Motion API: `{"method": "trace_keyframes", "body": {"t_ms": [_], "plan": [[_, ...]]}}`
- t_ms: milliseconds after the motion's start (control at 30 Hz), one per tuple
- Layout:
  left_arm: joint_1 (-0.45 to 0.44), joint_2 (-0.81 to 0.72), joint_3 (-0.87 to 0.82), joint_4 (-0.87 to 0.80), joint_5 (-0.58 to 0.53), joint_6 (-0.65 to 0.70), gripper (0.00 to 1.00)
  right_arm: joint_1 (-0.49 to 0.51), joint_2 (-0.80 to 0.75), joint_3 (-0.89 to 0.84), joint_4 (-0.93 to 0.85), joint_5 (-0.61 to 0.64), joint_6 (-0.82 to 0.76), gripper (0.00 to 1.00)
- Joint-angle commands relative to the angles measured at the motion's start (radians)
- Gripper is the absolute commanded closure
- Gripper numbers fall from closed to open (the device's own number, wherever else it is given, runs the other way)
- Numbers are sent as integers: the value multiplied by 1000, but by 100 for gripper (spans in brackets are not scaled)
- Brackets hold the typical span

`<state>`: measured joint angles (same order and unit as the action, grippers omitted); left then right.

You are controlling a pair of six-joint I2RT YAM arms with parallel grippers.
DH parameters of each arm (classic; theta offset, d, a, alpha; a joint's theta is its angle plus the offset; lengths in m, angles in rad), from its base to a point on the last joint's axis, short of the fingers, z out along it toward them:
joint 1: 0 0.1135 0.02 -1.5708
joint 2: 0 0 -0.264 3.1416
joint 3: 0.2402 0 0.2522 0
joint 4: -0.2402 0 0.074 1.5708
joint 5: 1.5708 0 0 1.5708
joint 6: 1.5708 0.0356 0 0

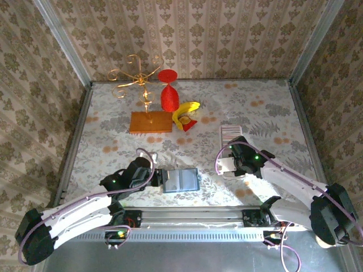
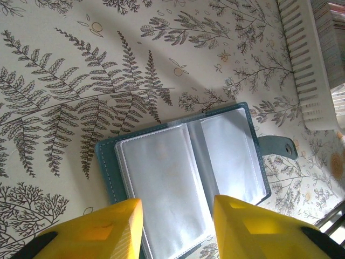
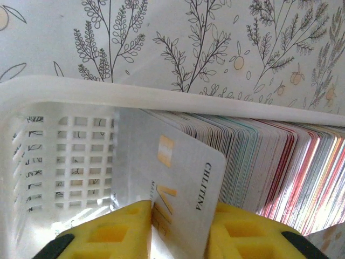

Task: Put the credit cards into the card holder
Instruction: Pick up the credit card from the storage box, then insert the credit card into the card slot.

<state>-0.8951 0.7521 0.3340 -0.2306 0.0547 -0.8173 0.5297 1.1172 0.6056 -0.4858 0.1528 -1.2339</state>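
A leaf-patterned tabletop (image 1: 255, 107) is seen between papered walls; at its far side an orange-based wire stand (image 1: 150, 122), a red hourglass-shaped object (image 1: 168, 93) and a yellow banana-like piece (image 1: 186, 110) are grouped close together; right of centre a white slotted tray (image 1: 231, 134) is laid, packed with upright credit cards (image 3: 259, 145) standing edge-on in a dense row; near the front edge, left of centre, the card holder (image 1: 181, 180), a teal booklet, is spread open flat, its clear pockets turned upward; the left hand (image 2: 177, 202) is held just above the near edge of the card holder, its yellow fingers (image 2: 108, 226) parted to a moderate gap, nothing being held between them, and whether the booklet is touched cannot be told; the right hand (image 3: 180, 213) is placed at the near end of the tray, its fingers closing on one pale credit card (image 3: 172, 172) that is tilted at the front of the row.
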Motion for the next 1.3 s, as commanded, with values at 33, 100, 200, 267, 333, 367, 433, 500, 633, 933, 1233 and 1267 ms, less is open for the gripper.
{"method": "trace_keyframes", "body": {"t_ms": [33, 100, 200, 267, 333, 367, 433, 500, 633, 933, 1233, 1267], "plan": [[4, 1, -10, 12, 14, -14, 61, 6, -41, 5, 16, 24, 2, 78], [5, 1, -10, 10, 14, -14, 61, 9, -59, 8, 4, 27, 6, 79], [4, 2, -9, 11, 14, -16, 62, 13, -89, 12, -20, 27, 18, 84], [5, 2, -10, 11, 12, -16, 62, 17, -110, 16, -45, 23, 26, 86], [4, 2, -10, 9, 12, -18, 63, 24, -133, 22, -92, 18, 38, 88], [4, 3, -10, 8, 11, -17, 63, 30, -145, 28, -119, 12, 48, 89], [4, 3, -10, 6, 11, -17, 64, 49, -168, 51, -202, -20, 85, 93], [4, 2, -11, 7, 14, -17, 64, 77, -200, 96, -307, -100, 166, 98], [3, 2, -12, 5, 17, -23, 69, 143, -271, 190, -402, -270, 409, 100], [2, 12, -13, -19, -6, -44, 73, 263, -350, 131, 126, -255, 1492, 100], [2, 71, -5, -25, 4, -72, 68, 343, 12, 65, 405, -324, 2275, 100], [2, 85, -3, -25, 4, -74, 68, 363, 62, 67, 442, -339, 2293, 100]]}}
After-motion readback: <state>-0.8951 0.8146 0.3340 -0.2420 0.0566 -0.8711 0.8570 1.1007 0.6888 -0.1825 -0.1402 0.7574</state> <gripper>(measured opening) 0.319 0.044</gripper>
